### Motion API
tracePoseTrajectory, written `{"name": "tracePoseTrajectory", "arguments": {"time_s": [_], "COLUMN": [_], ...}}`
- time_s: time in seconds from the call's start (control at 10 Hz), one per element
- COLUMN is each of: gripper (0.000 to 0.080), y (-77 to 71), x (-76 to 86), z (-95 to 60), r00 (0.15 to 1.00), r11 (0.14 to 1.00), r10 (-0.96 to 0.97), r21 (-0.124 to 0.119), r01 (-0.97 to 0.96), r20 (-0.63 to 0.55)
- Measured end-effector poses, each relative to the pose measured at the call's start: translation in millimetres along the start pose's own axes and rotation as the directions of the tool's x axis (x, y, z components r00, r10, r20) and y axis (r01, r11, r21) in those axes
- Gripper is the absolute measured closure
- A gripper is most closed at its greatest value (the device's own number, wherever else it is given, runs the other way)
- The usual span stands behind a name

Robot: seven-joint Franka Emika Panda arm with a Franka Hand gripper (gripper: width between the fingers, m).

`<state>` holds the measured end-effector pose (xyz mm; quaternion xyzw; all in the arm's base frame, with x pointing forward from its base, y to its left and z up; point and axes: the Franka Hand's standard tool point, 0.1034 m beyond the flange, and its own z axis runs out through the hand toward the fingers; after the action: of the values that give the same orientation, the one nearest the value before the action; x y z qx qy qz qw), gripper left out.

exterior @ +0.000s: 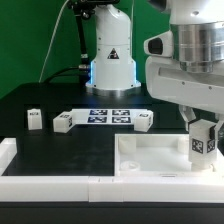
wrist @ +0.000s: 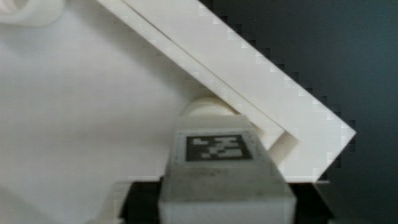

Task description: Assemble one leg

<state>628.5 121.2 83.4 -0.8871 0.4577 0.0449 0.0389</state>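
Observation:
My gripper is shut on a leg, a small white peg with a black-and-white tag. It holds the leg upright over the corner of the large white square panel nearest the exterior view's right. In the wrist view the leg sits between the dark fingers, its lower end at the panel's corner. I cannot tell whether it touches the socket. Three more legs lie on the black table: two towards the exterior view's left and one near the middle.
The marker board lies behind the panel, in front of the robot base. A white L-shaped rail runs along the table's front edge and up the exterior view's left side.

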Motion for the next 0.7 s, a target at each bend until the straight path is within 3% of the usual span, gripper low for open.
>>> {"name": "tracePoseTrajectory", "arguments": {"time_s": [0.1,0.3,0.5,0.7], "gripper": [0.0509,0.0509,0.0509,0.0198], "y": [-0.8,-1.2,-1.4,-1.9], "x": [-2.0,-0.7,-1.1,-2.0], "z": [-0.9,-0.1,-0.1,0.1], "r00": [0.999,0.973,0.972,0.982], "r11": [0.999,0.973,0.972,0.982], "r10": [0.041,0.230,0.235,0.189], "r21": [-0.011,0.002,0.002,0.002], "r01": [-0.041,-0.230,-0.235,-0.189], "r20": [-0.002,0.008,0.008,0.008]}}
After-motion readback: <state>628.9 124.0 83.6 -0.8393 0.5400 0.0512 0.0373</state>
